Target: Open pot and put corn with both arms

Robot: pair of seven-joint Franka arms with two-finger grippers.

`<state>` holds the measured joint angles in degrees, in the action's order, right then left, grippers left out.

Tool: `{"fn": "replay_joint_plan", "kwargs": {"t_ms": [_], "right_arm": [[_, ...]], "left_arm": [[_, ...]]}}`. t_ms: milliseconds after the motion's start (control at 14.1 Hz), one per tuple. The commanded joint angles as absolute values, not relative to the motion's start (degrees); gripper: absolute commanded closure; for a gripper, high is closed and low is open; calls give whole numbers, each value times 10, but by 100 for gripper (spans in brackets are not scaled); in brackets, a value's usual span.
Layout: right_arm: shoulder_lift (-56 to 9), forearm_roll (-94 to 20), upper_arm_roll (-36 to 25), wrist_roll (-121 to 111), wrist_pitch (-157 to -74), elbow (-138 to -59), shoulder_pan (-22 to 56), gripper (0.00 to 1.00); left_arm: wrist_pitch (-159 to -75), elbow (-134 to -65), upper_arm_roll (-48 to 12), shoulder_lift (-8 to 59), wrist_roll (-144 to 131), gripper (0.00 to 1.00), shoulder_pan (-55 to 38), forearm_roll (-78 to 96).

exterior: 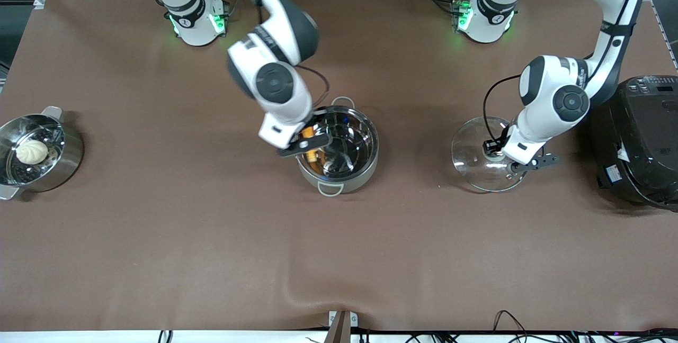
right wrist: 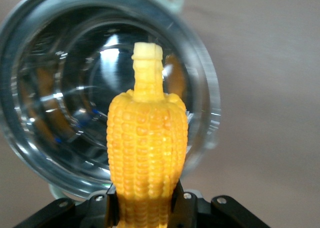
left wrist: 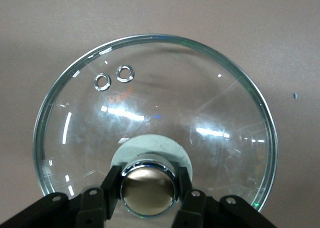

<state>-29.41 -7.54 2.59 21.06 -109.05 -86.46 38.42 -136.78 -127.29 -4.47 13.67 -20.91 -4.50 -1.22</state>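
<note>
Corn held over the open pot, lid held aside.

My right gripper [right wrist: 146, 200] is clamped on the corn [right wrist: 147, 153], holding it over the rim of the pot [exterior: 365, 165] at mid-table; the cob's long axis runs out from the fingers, pale stalk end leading toward the pot's hollow. I judge the drop needs the cob carried a little further over the bowl before letting go. My left gripper [left wrist: 148, 198] is closed round the knob [left wrist: 148, 188] of the glass lid [left wrist: 200, 88], which is still held above the table toward the left arm's end, beside the black rice cooker [exterior: 638, 139].
</note>
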Motion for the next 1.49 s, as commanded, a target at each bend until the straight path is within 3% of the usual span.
{"fn": "replay_joint_plan", "kwargs": {"t_ms": [0, 354, 496, 638, 780, 850, 992, 1134, 1417], "right_arm": [[-336, -66, 18, 238, -1112, -830, 411, 100], [-378, -62, 17, 268, -1114, -784, 426, 100], [-380, -62, 17, 268, -1116, -784, 426, 100], [-381, -62, 16, 267, -1117, -784, 425, 100], [-382, -62, 15, 265, -1128, -784, 425, 100], [-383, -62, 15, 265, -1129, -784, 425, 90], [-382, -54, 15, 268, -1129, -784, 426, 0], [-380, -52, 16, 270, -1128, -784, 425, 0], [-363, -57, 15, 265, -1088, -790, 383, 0]], "left_arm": [[-1409, -1272, -49, 162, -207, 100, -43, -22], [-1441, -1271, -49, 190, -208, 98, -42, -22], [-1439, -1268, -49, 188, -213, 1, -42, -22], [-1433, -1261, -49, 170, -216, 0, -39, -22], [-1351, -1238, -49, 108, -215, 0, -39, -22], [-1273, -1196, -50, 85, -217, 0, -40, -22], [-1123, -1077, -49, 71, -213, 0, -39, -22], [-1021, -972, -48, 76, -211, 0, -39, -23], [-935, -876, -42, 61, -191, 0, -37, -39]]}}
